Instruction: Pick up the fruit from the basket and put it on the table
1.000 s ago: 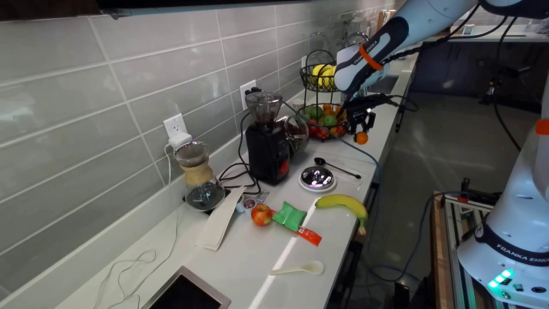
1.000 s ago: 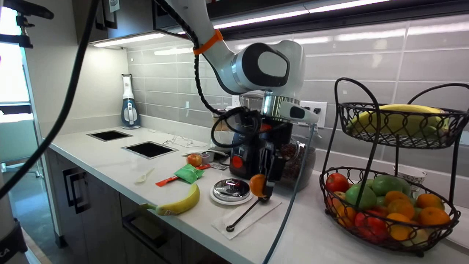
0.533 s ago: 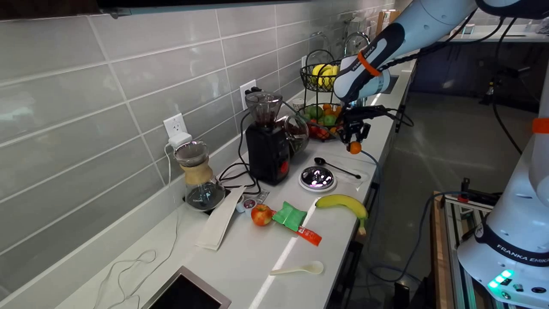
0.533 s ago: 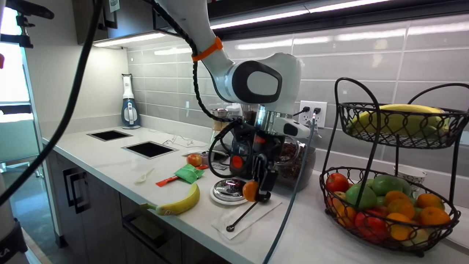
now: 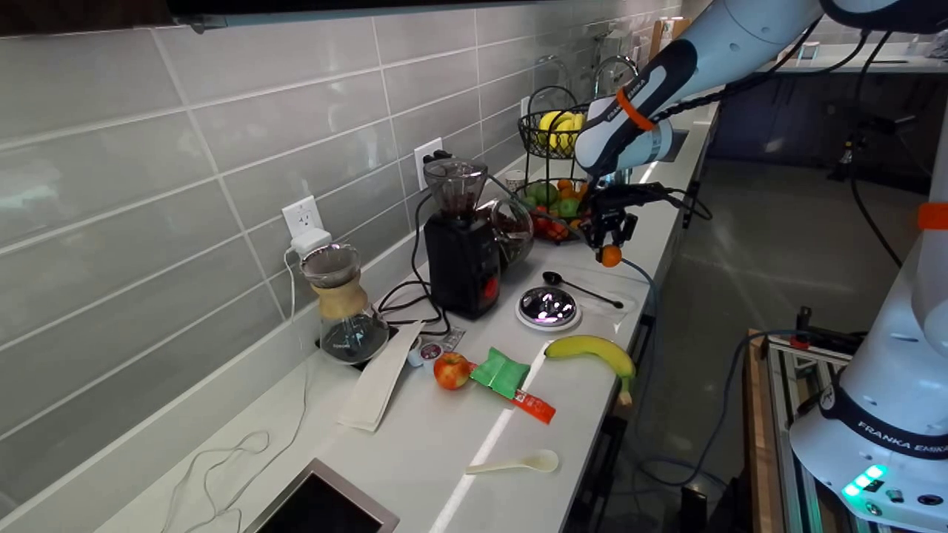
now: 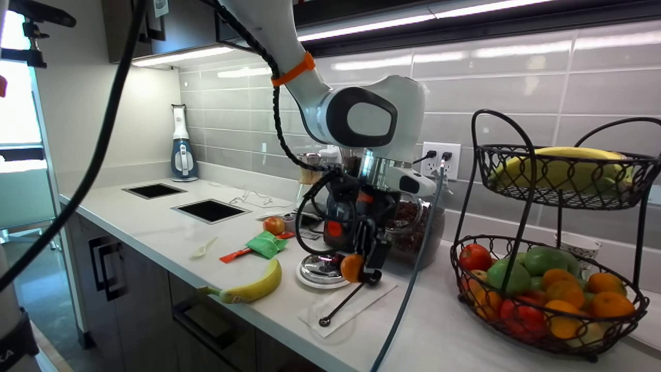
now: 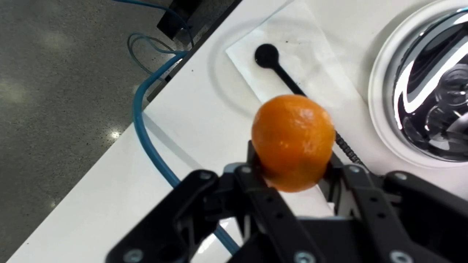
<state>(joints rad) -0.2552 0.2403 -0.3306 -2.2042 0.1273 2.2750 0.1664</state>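
The small round orange fruit [image 7: 293, 142] is held between the fingertips of my gripper [image 7: 292, 160], which is shut on it. In both exterior views the fruit [image 5: 611, 256] [image 6: 351, 268] hangs at the lower end of the gripper [image 6: 367, 271], above the white countertop that is the table [image 6: 449, 320]. The exact gap below it is hard to tell. In the wrist view the fruit covers part of a black spoon. The black wire two-tier basket [image 6: 557, 200] stands apart from the gripper, with bananas on top and mixed fruit below.
A black spoon [image 7: 267, 56] lies on a paper sheet beside a shiny round lid [image 6: 323, 268]. A banana [image 6: 253, 290] lies near the counter's front edge. A coffee grinder [image 5: 463, 263] and glass jar stand by the wall. A blue cable [image 7: 146, 142] crosses the counter.
My gripper has come down with the fruit and shifted a little toward the lid and banana. In the last half second it has hardly moved. The grip on the fruit is kept.
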